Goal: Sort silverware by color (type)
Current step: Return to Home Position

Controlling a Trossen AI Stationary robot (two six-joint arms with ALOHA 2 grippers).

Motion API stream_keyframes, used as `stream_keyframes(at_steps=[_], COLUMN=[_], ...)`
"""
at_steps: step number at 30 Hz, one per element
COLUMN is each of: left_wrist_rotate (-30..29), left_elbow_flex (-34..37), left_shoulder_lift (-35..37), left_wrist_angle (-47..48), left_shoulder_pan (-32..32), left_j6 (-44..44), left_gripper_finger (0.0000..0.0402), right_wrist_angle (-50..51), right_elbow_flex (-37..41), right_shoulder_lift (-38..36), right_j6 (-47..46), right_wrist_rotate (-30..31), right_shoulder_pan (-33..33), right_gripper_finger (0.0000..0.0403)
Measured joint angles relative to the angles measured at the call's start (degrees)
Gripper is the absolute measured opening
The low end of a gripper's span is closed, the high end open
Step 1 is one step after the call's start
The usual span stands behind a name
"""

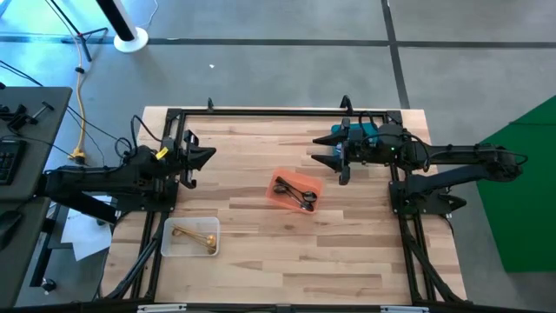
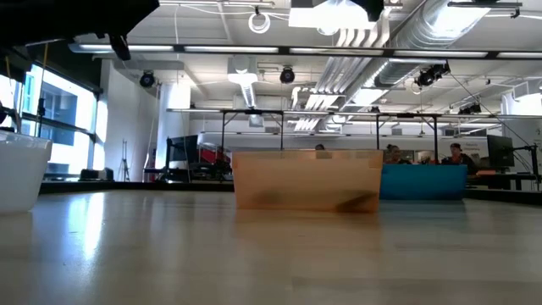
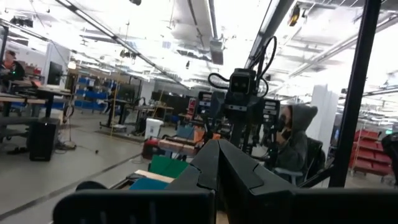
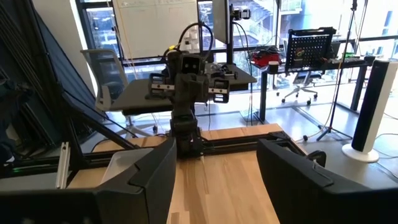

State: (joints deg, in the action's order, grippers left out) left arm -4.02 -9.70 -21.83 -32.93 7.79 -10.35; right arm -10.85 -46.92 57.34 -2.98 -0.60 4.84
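At the far left, the left tool (image 1: 201,156) sits level above the left edge of the counter (image 1: 261,269). Its fingers are clenched together and grasp nothing, as its own wrist view confirms. Below it in the high view, near the counter's left front corner, stands the white bin (image 1: 170,228), which contains the golden silverware (image 1: 196,236) lying together on its floor. Near the middle of the counter stands the orange bin (image 1: 280,176), turned at an angle. It holds the dark silverware (image 1: 296,193) in a small heap, and whether any silver pieces lie among them cannot be told. To the right, the right tool (image 1: 325,149) hangs above the counter's rear right area, well apart from the orange bin, with its fingers released, spread and empty. Directly under that arm is the blue bin (image 1: 372,130), mostly covered in the high view. In the low view only its side wall shows, just right of the orange bin, so its contents cannot be determined. No loose piece is visible on the bare boards in the high or low view. Judgement: the sorting appears complete or very nearly so, with gold in white, dark in orange, and the third lot presumably in blue but unverified. Neither tool is over a bin or carrying a piece, so what is left appears to be only parking both arms at rest.
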Motion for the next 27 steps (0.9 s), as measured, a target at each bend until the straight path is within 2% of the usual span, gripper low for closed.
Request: stream_keyframes(at_steps=[9, 18, 24, 27], left_wrist_rotate=[-0.8, -1.3, -3.0, -4.1], left_elbow_flex=[0.7, 0.7, 8.9, 8.9], left_shoulder_lift=[3.2, 9.7, 13.9, 15.5], left_wrist_angle=[6.9, 14.5, 4.9, 8.8], left_shoulder_pan=[0.0, 0.0, 0.0, 0.0], left_j6=[0.3, 0.0, -2.6, -3.0], left_gripper_finger=[0.0000, 0.0000, 0.0000, 0.0000], right_wrist_angle=[1.7, 1.7, 1.7, 1.7], right_elbow_flex=[0.0, 0.0, 0.0, 0.0], right_shoulder_lift=[0.0, 0.0, 0.0, 0.0], right_j6=[0.0, 0.0, 0.0, -0.3], right_wrist_rotate=[0.0, 0.0, 0.0, 0.0], right_shoulder_pan=[0.0, 0.0, 0.0, 0.0], right_gripper_finger=[0.0209, 0.0209, 0.0209, 0.0209])
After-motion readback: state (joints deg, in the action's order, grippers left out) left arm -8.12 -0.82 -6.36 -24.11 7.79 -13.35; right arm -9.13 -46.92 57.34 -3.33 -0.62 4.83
